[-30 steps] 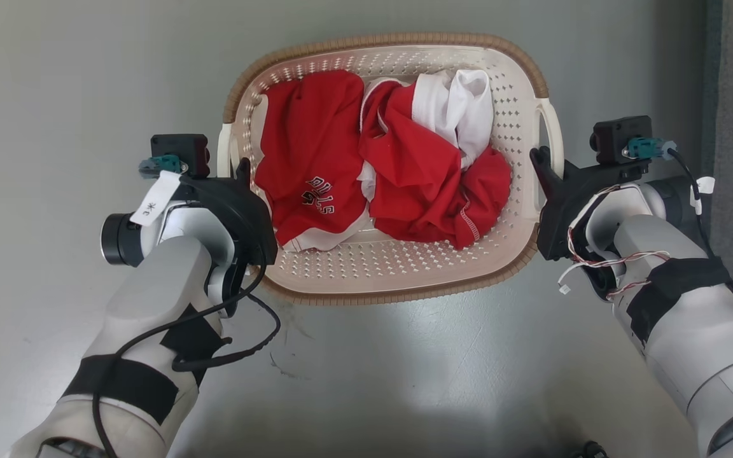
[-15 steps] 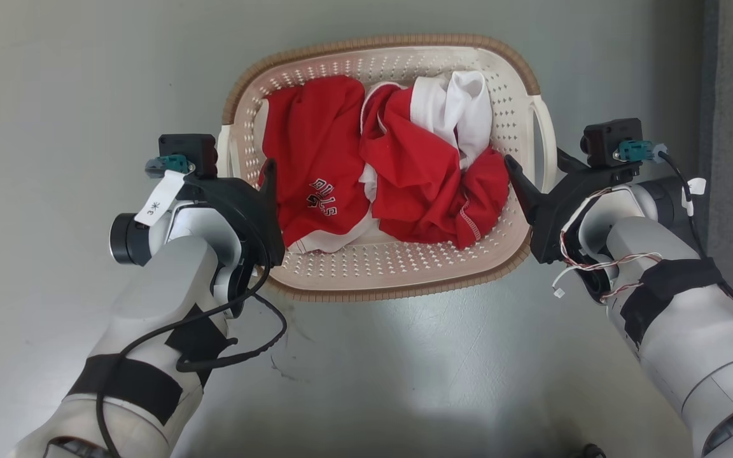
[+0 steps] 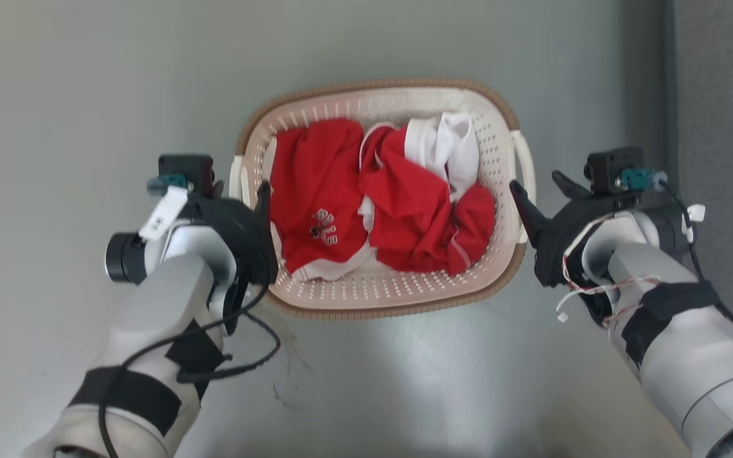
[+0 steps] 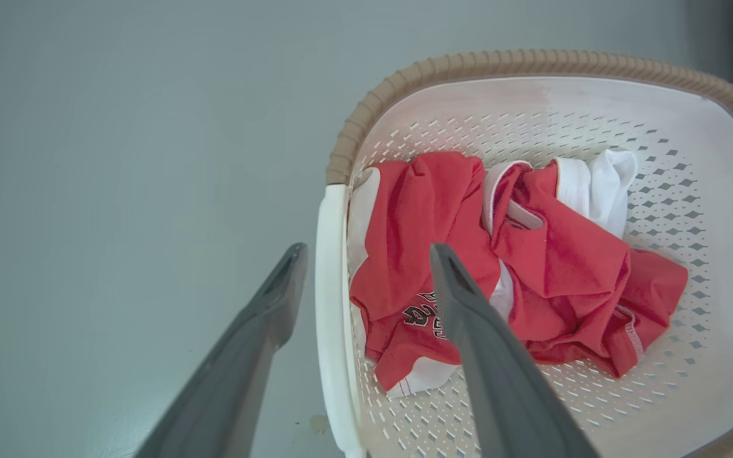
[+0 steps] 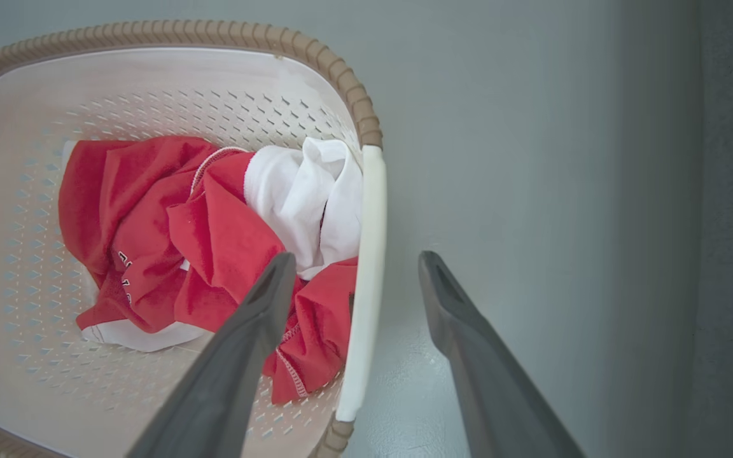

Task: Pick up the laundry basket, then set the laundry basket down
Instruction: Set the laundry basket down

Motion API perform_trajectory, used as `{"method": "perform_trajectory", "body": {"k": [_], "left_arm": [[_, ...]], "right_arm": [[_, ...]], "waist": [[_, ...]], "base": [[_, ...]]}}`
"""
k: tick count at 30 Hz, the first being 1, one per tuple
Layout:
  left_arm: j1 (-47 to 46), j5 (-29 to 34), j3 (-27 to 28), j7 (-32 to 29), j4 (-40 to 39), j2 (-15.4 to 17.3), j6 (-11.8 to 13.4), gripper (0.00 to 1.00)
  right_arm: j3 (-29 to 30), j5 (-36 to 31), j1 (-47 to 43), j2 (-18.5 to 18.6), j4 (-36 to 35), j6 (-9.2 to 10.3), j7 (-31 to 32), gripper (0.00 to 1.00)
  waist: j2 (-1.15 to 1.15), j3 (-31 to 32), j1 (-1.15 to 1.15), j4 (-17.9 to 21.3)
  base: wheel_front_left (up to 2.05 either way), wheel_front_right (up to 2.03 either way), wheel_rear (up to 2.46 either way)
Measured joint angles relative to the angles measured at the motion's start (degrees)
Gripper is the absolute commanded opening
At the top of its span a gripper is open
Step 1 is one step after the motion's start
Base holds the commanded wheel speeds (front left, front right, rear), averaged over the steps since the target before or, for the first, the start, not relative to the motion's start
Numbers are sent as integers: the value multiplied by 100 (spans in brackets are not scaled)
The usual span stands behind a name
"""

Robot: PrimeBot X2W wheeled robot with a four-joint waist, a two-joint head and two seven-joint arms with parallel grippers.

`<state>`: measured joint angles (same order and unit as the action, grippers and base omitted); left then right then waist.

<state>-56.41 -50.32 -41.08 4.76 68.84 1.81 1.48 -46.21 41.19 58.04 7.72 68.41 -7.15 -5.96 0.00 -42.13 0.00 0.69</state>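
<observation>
Moved up: left end effector [image 3: 240, 186], right end effector [image 3: 536, 180], open astride basket [image 3: 379, 86] handles [image 3: 525, 162].

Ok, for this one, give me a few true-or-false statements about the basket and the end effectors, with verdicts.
1. The left end effector is open, its fingers straddling the left handle of the laundry basket. True.
2. The right end effector is shut on the right handle. False: the right end effector is open, one finger inside the basket and one outside the right handle.
3. The basket is empty. False: red and white clothes lie in it.
4. The basket's rim is brown. True.
</observation>
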Motion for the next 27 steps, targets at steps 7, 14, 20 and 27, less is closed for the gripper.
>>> {"method": "perform_trajectory", "body": {"k": [7, 14, 20, 27], "left_arm": [[279, 11, -108, 200, 110, -1, -46, 100], [537, 53, -186, 511, 123, -1, -49, 100], [668, 116, -219, 749, 141, 1, -57, 100], [828, 135, -183, 920, 52, 57, -76, 100]], "right_arm": [[-57, 75, -252, -1, 10, 0, -123, 100], [-91, 191, -581, -42, -3, 0, -333, 100], [-63, 280, -782, -52, -49, 0, -576, 100], [79, 325, -940, -37, -141, 0, -782, 100]], "waist": [[0, 527, 0, 44], [0, 1091, -1, 87], [0, 1546, -1, 121], [0, 1993, -1, 157]], "base": [[0, 0, 0], [0, 0, 0], [0, 0, 0], [0, 0, 0]]}}
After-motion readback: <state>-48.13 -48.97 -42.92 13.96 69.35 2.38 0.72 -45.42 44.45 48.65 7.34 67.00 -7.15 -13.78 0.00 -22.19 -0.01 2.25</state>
